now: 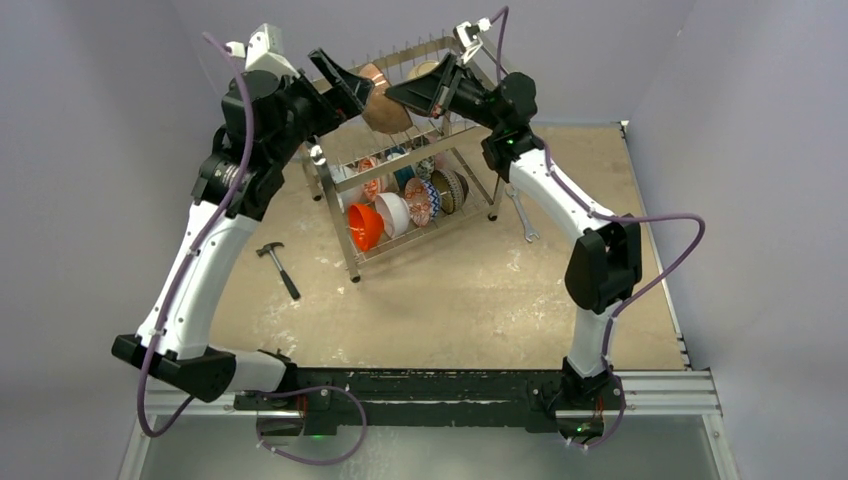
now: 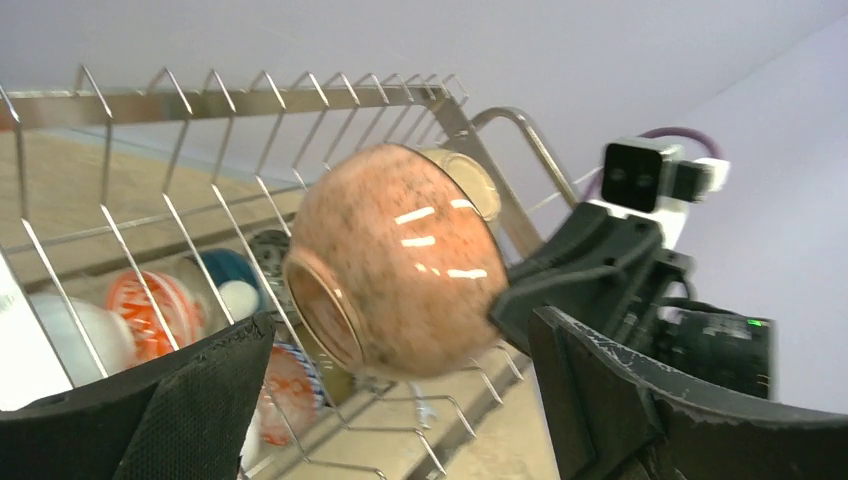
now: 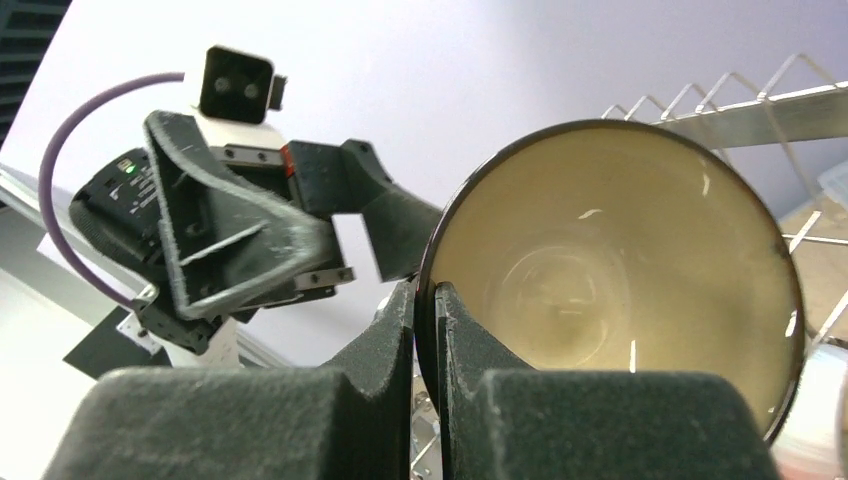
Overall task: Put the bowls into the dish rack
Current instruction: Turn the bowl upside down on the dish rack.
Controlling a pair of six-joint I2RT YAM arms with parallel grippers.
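Nearest, a hammer (image 1: 278, 268) lies on the table left of the dish rack (image 1: 400, 160). The rack's lower tier already holds bowls stood on edge between the prongs, an orange-red bowl (image 1: 365, 226) at its near-left end, probably so they pack close and drain. Farther back, over the upper tier, the right gripper (image 3: 425, 305) pinches the rim of a speckled tan bowl (image 2: 400, 260) tipped on its side, likely to slot it between prongs; the left gripper (image 1: 345, 85), just left of it, has fingers spread wide and off the bowl, so one grip carries it.
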